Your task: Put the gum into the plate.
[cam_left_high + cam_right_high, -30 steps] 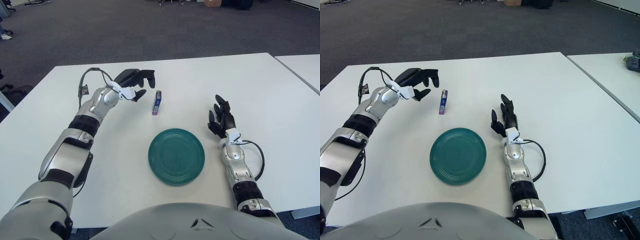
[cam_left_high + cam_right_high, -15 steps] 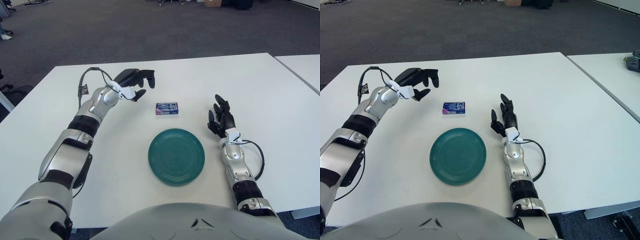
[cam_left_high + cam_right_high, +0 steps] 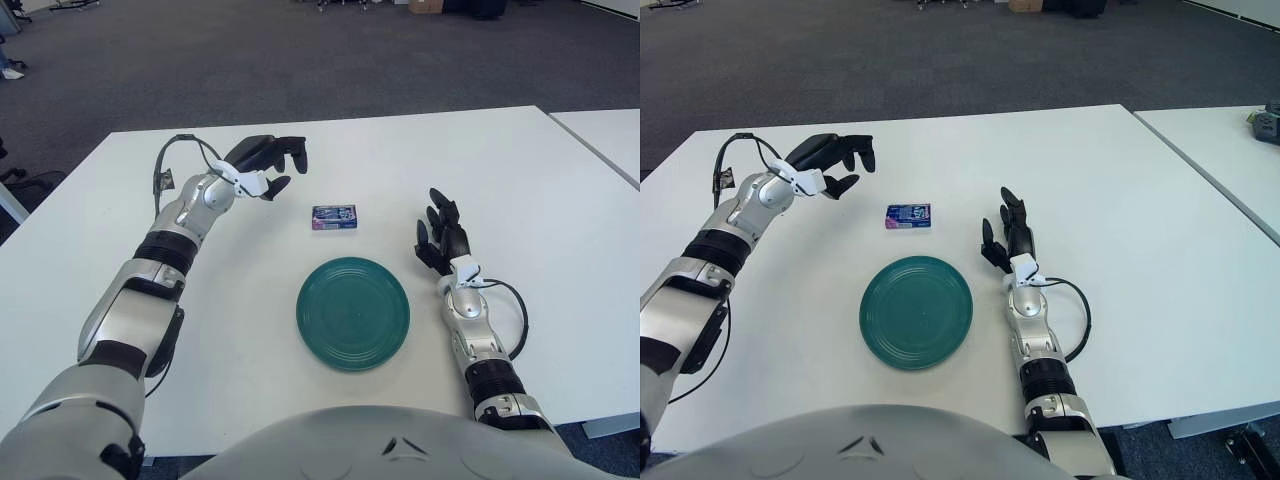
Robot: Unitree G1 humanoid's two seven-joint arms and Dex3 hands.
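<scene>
Flat on the white desk (image 3: 560, 200) lies the gum (image 3: 333, 217), a small rectangular pack with a blue face, white patches of print and a purple edge along its near side; the writing on it is too small to read. It sits lengthwise across the view, just beyond the far rim of the plate (image 3: 353, 313) and apart from it. That plate is a round dark-green dish with faint concentric rings, and it holds nothing. To the left of the gum and a little farther back, the left hand (image 3: 266, 161) hangs above the desk, its black fingers (image 3: 290, 150) loosely curved and spread, gripping nothing. To the right of the plate shows the right hand (image 3: 441, 239), fingers extended away from the robot and empty
</scene>
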